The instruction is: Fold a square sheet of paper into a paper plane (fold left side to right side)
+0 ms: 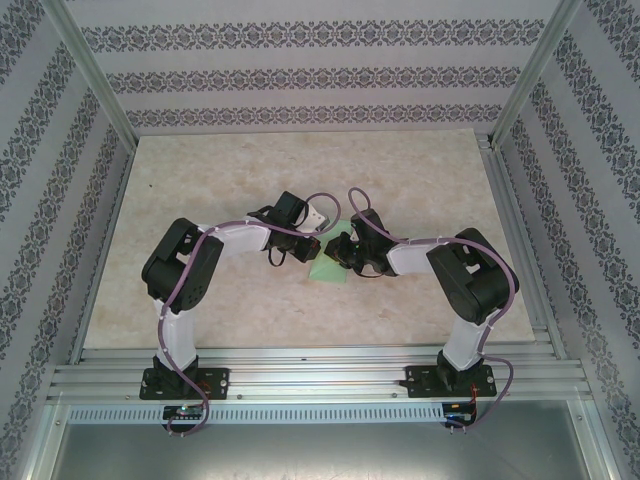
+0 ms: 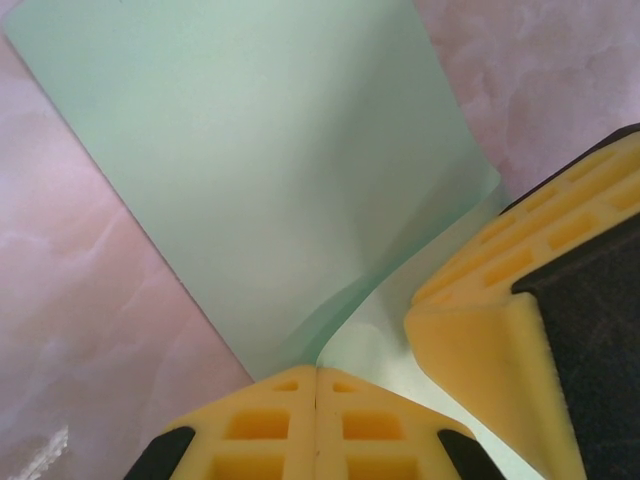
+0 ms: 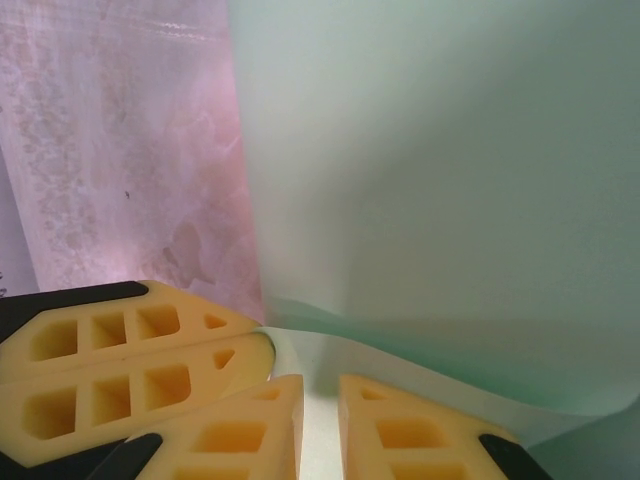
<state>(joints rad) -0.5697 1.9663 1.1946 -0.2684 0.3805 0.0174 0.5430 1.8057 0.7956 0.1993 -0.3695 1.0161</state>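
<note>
Two grippers are meeting over one thin, pale mint-green square sheet of paper [image 2: 270, 170]. It is lying near the middle of the beige marbled tabletop [image 1: 200, 200], between the two wrists. The paper is showing smooth, matte and unmarked, with straight edges. One part is lying flat on the stone-patterned surface while the other is rising in a soft curve, not yet pressed into a crease.

The left gripper [image 2: 316, 372], with yellow fingers moulded with rectangular pockets, is clenching with its fingers flush together. The lifted edge of the sheet is running into their seam, so it is grasping the paper. The right gripper [image 3: 320, 385], of the same yellow pocketed make, is standing released with its jaws slightly parted. Its tips are sitting at the bend, just beside the left fingers.

The raised flap is stretching away from the left fingertips. In the top view the arms are covering most of the sheet, so its overall heading cannot be told.
</note>
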